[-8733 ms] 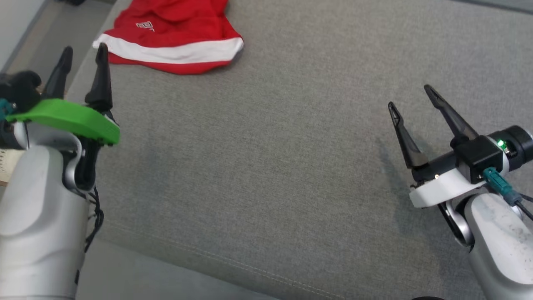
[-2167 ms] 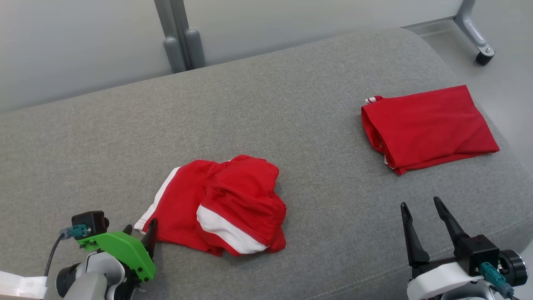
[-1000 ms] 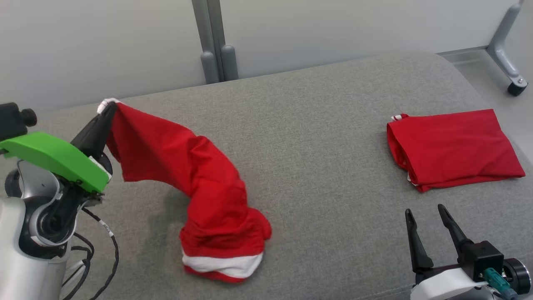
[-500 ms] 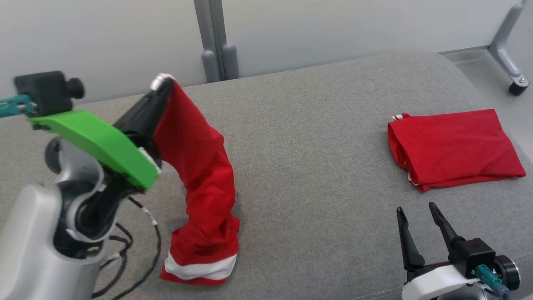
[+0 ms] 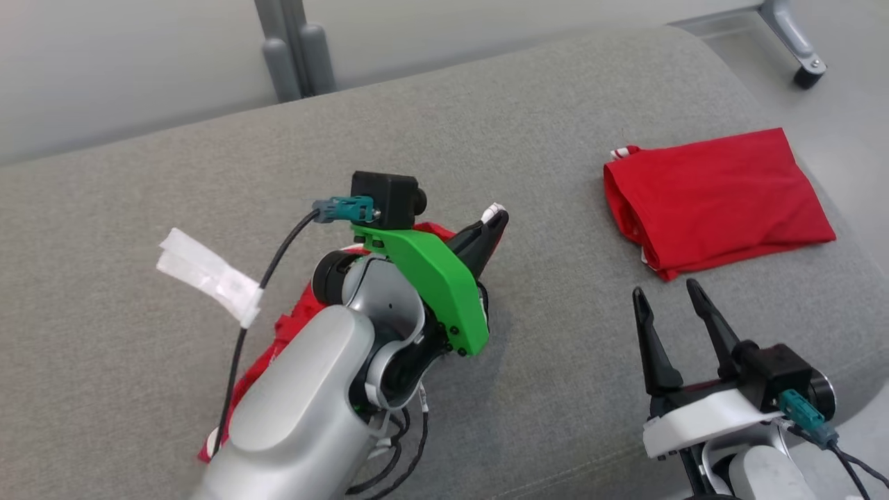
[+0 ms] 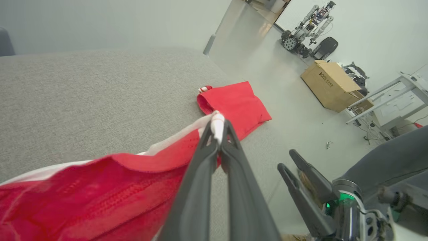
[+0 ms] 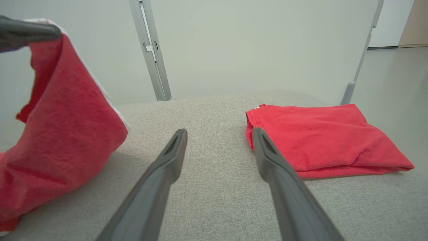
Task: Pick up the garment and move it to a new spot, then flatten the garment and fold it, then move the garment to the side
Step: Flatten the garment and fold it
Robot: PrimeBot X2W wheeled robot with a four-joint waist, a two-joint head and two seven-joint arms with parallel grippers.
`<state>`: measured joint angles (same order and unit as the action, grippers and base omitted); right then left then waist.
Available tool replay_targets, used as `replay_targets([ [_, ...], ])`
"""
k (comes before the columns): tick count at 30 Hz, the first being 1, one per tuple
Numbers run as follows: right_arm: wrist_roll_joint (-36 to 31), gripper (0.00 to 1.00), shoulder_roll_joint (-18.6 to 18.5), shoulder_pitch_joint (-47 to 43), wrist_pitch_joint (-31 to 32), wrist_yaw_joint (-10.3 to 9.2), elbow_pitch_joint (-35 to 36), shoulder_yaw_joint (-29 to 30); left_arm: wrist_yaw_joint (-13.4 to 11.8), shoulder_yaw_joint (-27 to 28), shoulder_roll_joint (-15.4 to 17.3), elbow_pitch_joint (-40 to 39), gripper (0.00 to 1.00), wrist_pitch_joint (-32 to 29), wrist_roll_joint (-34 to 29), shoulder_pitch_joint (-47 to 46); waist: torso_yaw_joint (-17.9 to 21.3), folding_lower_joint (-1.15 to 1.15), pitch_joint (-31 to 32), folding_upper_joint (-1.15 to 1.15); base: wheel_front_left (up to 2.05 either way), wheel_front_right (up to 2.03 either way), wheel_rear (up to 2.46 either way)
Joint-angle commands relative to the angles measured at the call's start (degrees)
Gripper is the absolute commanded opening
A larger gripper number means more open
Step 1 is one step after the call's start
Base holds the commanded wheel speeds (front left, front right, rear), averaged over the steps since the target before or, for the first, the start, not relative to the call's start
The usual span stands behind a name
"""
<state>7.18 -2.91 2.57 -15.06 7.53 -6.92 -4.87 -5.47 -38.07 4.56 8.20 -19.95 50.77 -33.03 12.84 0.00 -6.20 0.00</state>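
Pointing forward above the cushion (image 5: 139,180), left fingers (image 5: 479,239) clamped on garment (image 6: 100,190); right fingers (image 5: 710,323) spread, empty

Matt cloth garment (image 7: 67,134), coarse woven cushion (image 5: 549,167)

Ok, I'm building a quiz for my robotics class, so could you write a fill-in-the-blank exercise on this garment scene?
1. The left gripper is shut on the ____ trim of the lifted garment.
2. The right gripper has its jaws ____ and holds nothing.
3. The folded garment lies on the grey cushion, nearer the ____ gripper.
Missing words: white; open; right.
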Motion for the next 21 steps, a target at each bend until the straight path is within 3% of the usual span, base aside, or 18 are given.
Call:
replay_targets([
  [1, 0.7, 1.00, 0.0, 1.2, -0.1, -0.09, 0.3, -0.3, 0.3, -0.5, -0.1, 1.9, 0.00, 0.7, -0.9, -1.7, 4.9, 0.00, -5.5, 0.00, 0.00, 0.00, 0.00],
  [7, 3.7, 1.00, 0.0, 3.8, -0.1, -0.09, 0.4, -0.6, 0.9, -4.2, -1.4, 12.0, 0.00, 3.7, -1.3, -6.0, 8.9, 0.00, -10.7, 0.00, 0.00, 0.00, 0.00],
  [17, 5.6, 1.00, 0.0, 5.7, -0.1, -0.08, -0.4, -1.4, -2.2, -16.3, -1.5, 13.4, 0.00, 13.4, 11.2, -8.3, 11.6, 0.00, -13.5, 0.00, 0.00, 0.00, 0.00],
  [18, 5.7, 1.00, 0.0, 5.9, -0.1, -0.08, -0.5, -1.5, -2.4, -17.5, -1.5, 14.1, 0.06, 14.5, 11.6, -8.8, 11.7, 0.00, -13.5, 0.00, 0.00, 0.00, 0.00],
  [19, 5.8, 1.00, 0.0, 6.2, -0.1, -0.08, -0.5, -1.5, -2.6, -18.7, -1.5, 14.6, 0.35, 15.5, 12.1, -9.5, 11.7, 0.00, -13.5, 0.00, 0.00, 0.00, 0.00],
  [20, 5.7, 1.00, 0.0, 6.2, -0.1, -0.08, -0.6, -1.4, -2.5, -19.8, -1.5, 15.1, 0.93, 16.1, 12.6, -10.1, 11.6, 0.00, -13.3, 0.00, 0.00, 0.00, 0.00],
  [21, 5.6, 1.00, 0.0, 6.2, -0.1, -0.08, -0.6, -1.2, -2.3, -21.0, -1.6, 15.4, 1.00, 16.3, 12.8, -10.7, 11.3, 0.00, -13.1, 0.00, 0.00, 0.00, 0.00],
])
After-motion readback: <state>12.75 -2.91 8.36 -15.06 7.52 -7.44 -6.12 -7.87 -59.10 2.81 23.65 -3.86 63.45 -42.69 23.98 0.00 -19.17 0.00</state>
